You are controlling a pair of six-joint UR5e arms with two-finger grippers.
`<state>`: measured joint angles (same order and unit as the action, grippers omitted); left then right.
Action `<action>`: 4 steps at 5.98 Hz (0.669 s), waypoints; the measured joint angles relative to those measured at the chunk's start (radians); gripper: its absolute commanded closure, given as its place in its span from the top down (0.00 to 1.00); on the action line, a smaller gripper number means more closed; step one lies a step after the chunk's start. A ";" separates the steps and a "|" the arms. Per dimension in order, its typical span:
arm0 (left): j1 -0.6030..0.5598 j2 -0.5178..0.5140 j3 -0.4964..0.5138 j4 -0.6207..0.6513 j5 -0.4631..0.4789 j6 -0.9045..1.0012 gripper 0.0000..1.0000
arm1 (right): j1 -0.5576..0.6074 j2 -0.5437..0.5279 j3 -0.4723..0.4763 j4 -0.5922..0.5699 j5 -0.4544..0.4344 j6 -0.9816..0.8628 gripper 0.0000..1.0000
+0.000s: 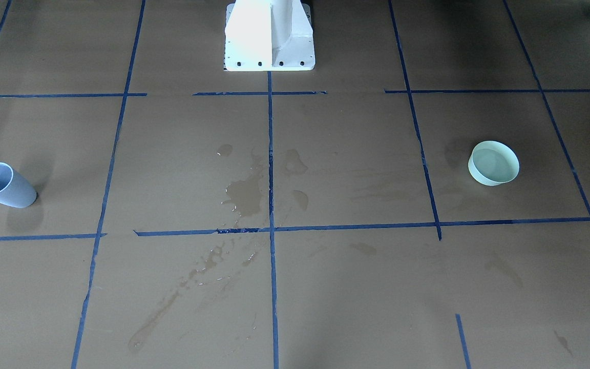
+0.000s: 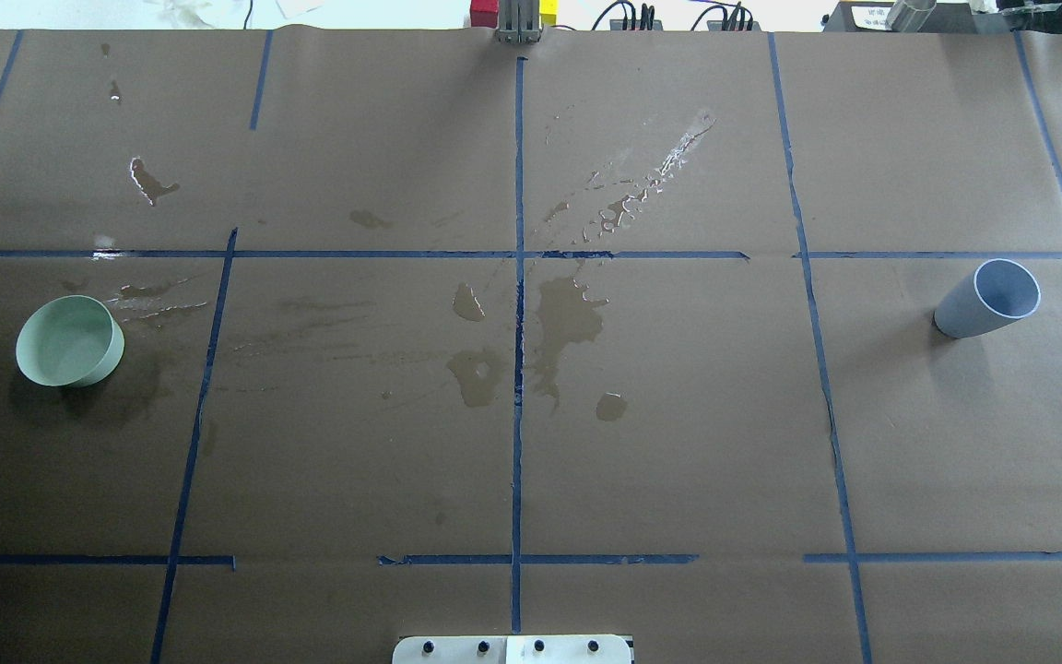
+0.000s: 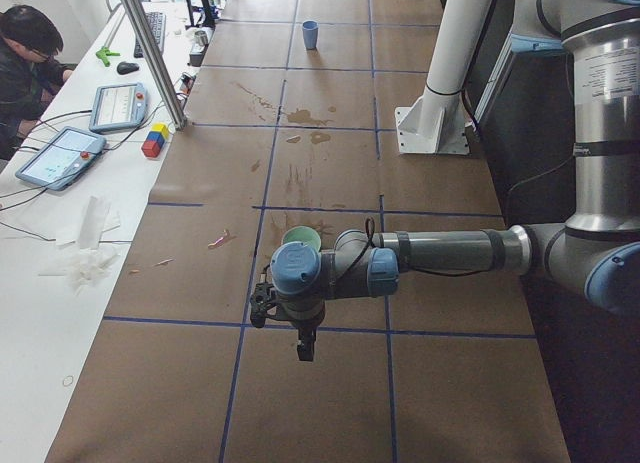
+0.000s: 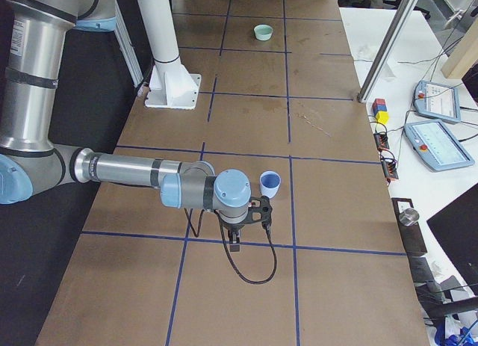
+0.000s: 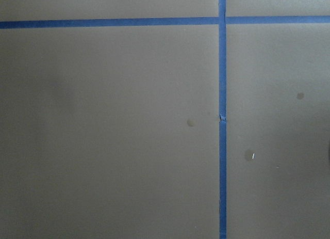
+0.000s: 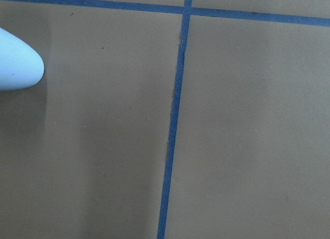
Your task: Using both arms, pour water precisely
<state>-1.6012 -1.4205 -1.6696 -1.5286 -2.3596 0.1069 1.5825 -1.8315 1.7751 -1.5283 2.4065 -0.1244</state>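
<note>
Because brown paper covers it from end to end, the worktop [image 2: 356,461] reads as one dull sheet, cut into large squares by blue tape lines [image 2: 518,415]. The left arm [image 3: 450,251] reaches out level over the end of the worktop on the robot's left, with its wrist turned downward. The right arm [image 4: 127,169] does the same over the opposite end. Neither arm shows in the overhead or front-facing views. The white pedestal [image 1: 269,36] stands at the middle of the robot's edge of the worktop.

Dark wet stains [image 2: 568,318] spread over the paper around the central tape line, with a glossy streak running away from them toward the far side.

A pale green bowl [image 2: 70,339] sits upright on the robot's left, well apart from the stains. In the left side view it lies just behind the left arm's wrist. The water [image 1: 494,161] lies inside this bowl as a flat, faintly grey surface below the rim.

A blue-grey cup [image 2: 987,300] stands upright on the robot's right, near the right arm's wrist. I cannot tell whether it has anything in it. Its pale side shows at the edge of the right wrist view, which otherwise shows only paper and tape.

The left pincer [image 3: 304,349] hangs over bare paper, clear of the bowl. The right pincer [image 4: 236,245] hangs beside the cup without touching it. Both appear only in the side views, so I cannot tell how far either one is spread.
</note>
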 measured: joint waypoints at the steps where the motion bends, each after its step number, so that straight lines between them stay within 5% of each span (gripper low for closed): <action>1: 0.006 0.000 0.001 0.000 -0.001 0.000 1.00 | -0.001 -0.002 0.000 0.000 0.000 -0.001 1.00; 4: 0.010 0.000 0.000 0.001 -0.004 -0.001 1.00 | -0.002 -0.005 -0.001 0.002 0.000 0.000 1.00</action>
<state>-1.5908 -1.4205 -1.6695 -1.5274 -2.3634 0.1059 1.5801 -1.8366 1.7737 -1.5268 2.4068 -0.1244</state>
